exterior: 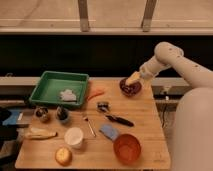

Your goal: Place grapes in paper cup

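fingers (133, 78) over grapes (130, 88) in the purple bowl (123, 88)

The gripper (132, 80), pale yellowish, sits over the far right corner of the wooden table (145, 122) and caps a glossy white arm (186, 67) of smooth rounded tubes, with a bulbous joint up-right of it and a broad white shell below-right.
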`<state>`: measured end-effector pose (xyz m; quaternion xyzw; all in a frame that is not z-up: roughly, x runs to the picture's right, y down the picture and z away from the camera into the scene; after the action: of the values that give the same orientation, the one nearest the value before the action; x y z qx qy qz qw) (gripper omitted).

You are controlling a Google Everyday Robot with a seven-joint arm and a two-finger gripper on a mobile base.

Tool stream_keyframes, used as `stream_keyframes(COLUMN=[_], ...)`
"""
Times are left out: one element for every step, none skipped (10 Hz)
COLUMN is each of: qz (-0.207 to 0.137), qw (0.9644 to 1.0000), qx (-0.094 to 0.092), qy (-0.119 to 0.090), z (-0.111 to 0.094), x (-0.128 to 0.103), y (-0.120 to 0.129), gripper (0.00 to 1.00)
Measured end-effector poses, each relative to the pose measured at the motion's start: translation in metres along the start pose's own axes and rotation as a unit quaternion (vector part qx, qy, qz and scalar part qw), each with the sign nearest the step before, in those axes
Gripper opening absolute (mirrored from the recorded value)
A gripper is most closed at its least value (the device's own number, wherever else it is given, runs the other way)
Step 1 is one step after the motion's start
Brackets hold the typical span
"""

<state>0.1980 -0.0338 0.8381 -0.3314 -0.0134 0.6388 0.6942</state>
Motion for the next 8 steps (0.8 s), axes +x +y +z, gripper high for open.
stream_keyframes(qz=[0.002,0.004,0.005,0.005,0.002,-0.003,-0.010,-0.016], qw=[1.0000,0.9999,0.9999,0.9999,0.9999,0.9998,0.9997,0.9995], qx=[-0.005,-0.007,-0.008,-0.007,-0.007,-0.009,-0.013,-0.015], qy=[0.005,0.007,0.010,0.013,0.015,0.019,0.019,0.022], z=[0.009,0.014,0.018,0.024,0.029,0.033,0.035,0.037], x=[0.000,0.001,0.001,0.001,-0.001,-0.004,-0.013,-0.017], y=[0.001,0.000,-0.001,-0.003,-0.004,-0.006,-0.015,-0.021], gripper=[0.71,0.71,0.71,0.71,0.71,0.71,0.71,0.71])
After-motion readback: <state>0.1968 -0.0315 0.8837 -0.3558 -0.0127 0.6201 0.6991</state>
